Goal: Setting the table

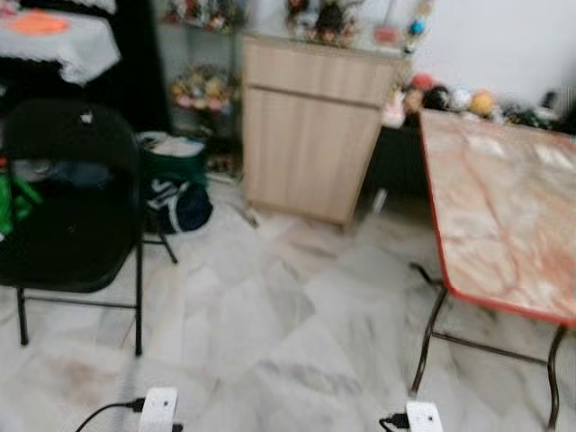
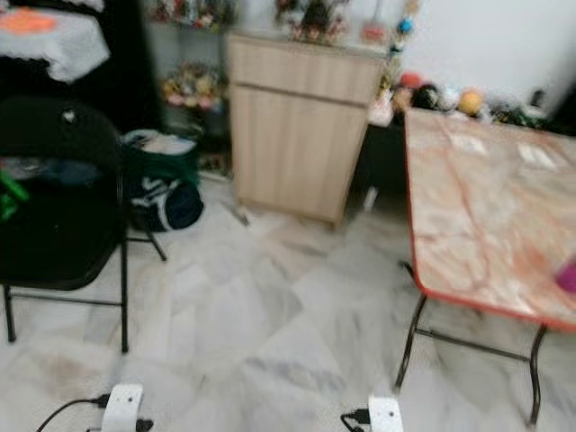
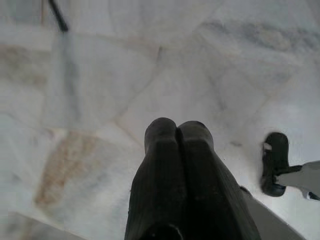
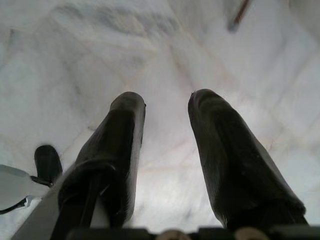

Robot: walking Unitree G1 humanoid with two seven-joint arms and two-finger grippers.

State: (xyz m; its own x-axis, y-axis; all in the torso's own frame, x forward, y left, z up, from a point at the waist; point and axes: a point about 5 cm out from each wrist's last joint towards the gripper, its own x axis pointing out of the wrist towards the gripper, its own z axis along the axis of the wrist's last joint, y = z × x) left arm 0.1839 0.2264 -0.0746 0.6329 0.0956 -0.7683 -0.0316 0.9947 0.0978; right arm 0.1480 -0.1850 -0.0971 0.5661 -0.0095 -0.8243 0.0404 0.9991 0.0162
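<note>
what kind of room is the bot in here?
Looks like a lived-in home room, probably a dining or living area: a folding table with a marble-pattern top, a black folding chair, a wooden cabinet topped with trinkets, and a marble-tiled floor.

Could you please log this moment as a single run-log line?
phase: approaching table | left gripper: fingers shut, empty, over floor | right gripper: fingers open, empty | chair: on robot's left

Below both grippers lies a floor of smooth, faintly glossy grey-veined marble tile. The table has a glossy marble-patterned top on thin dark metal legs. The cabinet looks like matt pale wood. The folding chair is matt black.
</note>
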